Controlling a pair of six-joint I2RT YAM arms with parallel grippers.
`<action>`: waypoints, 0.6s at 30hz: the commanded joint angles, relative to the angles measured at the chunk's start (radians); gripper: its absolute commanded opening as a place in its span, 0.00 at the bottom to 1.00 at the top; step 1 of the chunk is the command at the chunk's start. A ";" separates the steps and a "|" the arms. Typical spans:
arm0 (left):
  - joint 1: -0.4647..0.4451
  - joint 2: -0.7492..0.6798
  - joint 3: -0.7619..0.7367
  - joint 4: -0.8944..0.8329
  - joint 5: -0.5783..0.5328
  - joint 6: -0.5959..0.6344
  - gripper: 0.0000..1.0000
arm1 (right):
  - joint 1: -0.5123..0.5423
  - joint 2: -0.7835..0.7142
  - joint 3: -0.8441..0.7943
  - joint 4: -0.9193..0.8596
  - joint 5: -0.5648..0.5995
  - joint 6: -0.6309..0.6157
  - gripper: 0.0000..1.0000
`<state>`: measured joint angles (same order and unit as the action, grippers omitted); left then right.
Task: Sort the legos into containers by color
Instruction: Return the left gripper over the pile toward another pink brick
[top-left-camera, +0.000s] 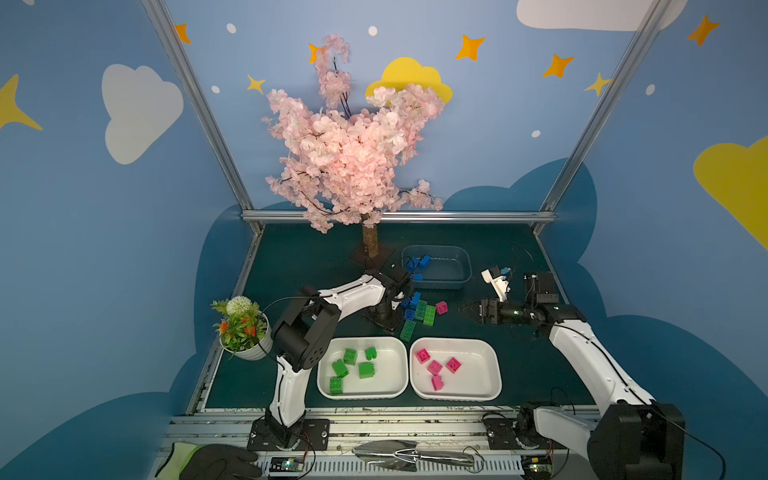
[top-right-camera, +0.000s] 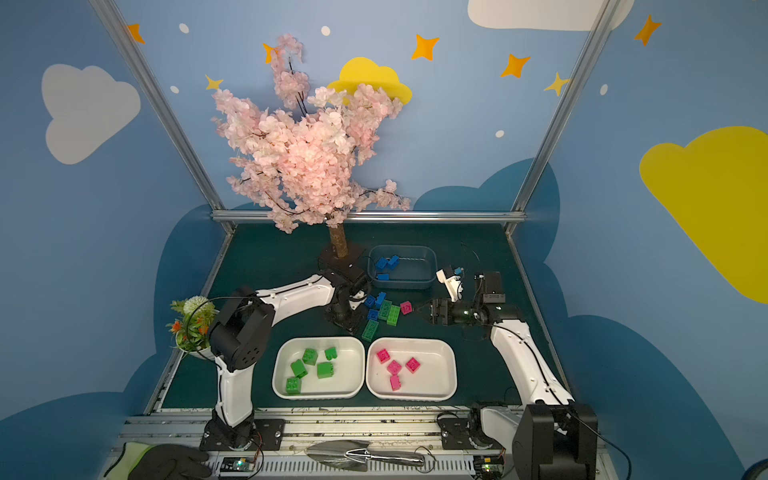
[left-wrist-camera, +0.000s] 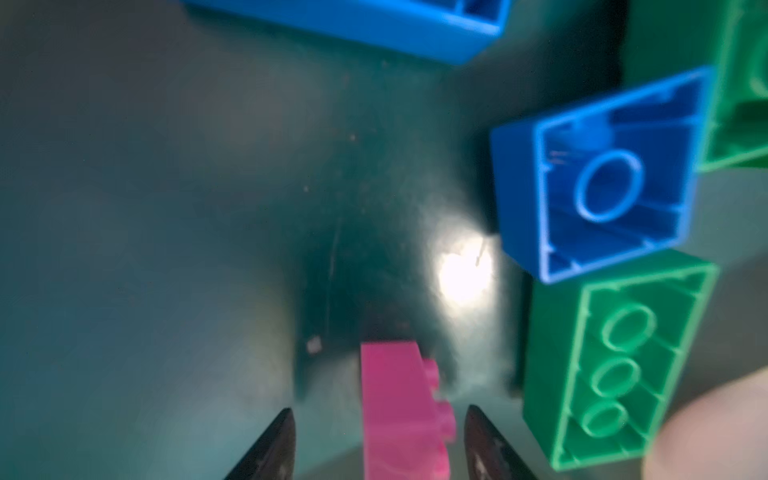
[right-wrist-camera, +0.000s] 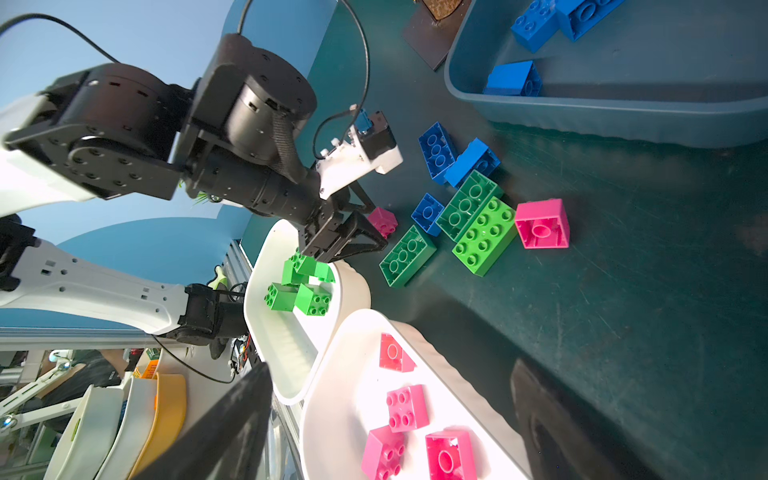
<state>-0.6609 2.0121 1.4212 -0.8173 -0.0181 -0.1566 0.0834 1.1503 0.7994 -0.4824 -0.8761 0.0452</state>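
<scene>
My left gripper (left-wrist-camera: 378, 413) points down at the left edge of the loose pile, open, with a small pink lego (left-wrist-camera: 395, 407) lying between its fingers and a gap on each side. The right wrist view shows the same pink lego (right-wrist-camera: 383, 221) at those fingers. In the pile lie blue legos (top-left-camera: 409, 313), green legos (top-left-camera: 408, 330) and another pink lego (top-left-camera: 441, 307). One white tray (top-left-camera: 324, 374) holds green legos, the other white tray (top-left-camera: 496, 370) pink ones, and the grey-blue tub (top-left-camera: 465, 266) blue ones. My right gripper (top-left-camera: 463, 309) hovers open and empty, right of the pile.
A pink blossom tree (top-left-camera: 353, 158) stands behind the pile beside the tub. A white flower pot (top-left-camera: 245, 332) sits at the left edge. A white mount (top-left-camera: 496, 282) stands back right. A work glove (top-left-camera: 212, 461) and a metal trowel (top-left-camera: 399, 455) lie on the front rail.
</scene>
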 joint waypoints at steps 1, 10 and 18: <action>0.004 0.023 -0.004 0.029 0.014 0.006 0.55 | 0.008 0.002 -0.007 0.010 -0.005 -0.002 0.89; 0.006 0.002 0.060 -0.032 0.005 0.008 0.18 | 0.007 0.004 0.000 0.005 0.002 -0.007 0.89; -0.009 -0.105 0.182 -0.162 0.088 -0.002 0.20 | 0.007 0.017 0.005 0.016 0.003 -0.006 0.89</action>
<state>-0.6617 1.9827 1.5589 -0.9012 0.0048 -0.1574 0.0875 1.1561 0.7994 -0.4778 -0.8753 0.0452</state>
